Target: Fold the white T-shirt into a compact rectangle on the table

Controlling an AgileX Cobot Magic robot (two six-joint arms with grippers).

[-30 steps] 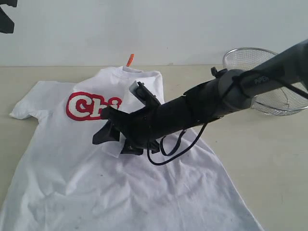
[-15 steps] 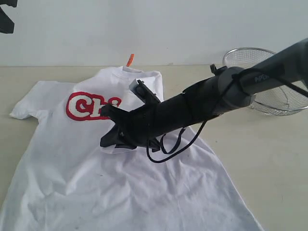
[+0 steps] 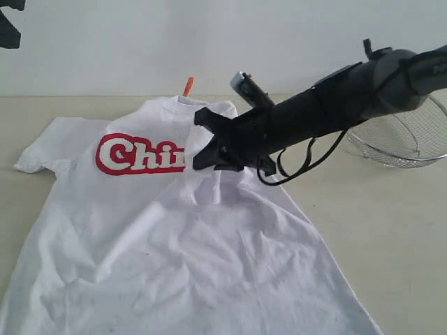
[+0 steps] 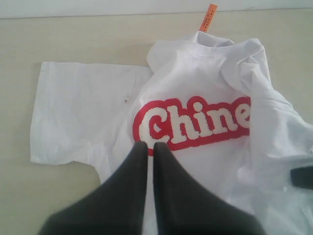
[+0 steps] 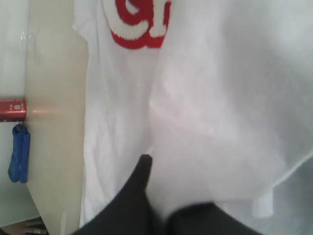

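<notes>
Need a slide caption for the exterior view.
Right pincer holds a pinched fold of the white T-shirt above the table.

White T-shirt [image 3: 174,265], red-outlined lettering [image 3: 140,155]; orange tag [image 3: 188,86]; beige table [image 3: 391,230].

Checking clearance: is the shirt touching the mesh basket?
No, bare table lies between the white T-shirt and the mesh basket.

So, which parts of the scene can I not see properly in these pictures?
- Lettering: its end, exterior view, covered by the right arm and raised cloth.
- T-shirt: lower hem, exterior view, cut off by the bottom edge.
- Right arm's jaws: right wrist view, mostly buried in cloth.
- Basket: exterior view, partly behind the arm, cut by the right edge.
</notes>
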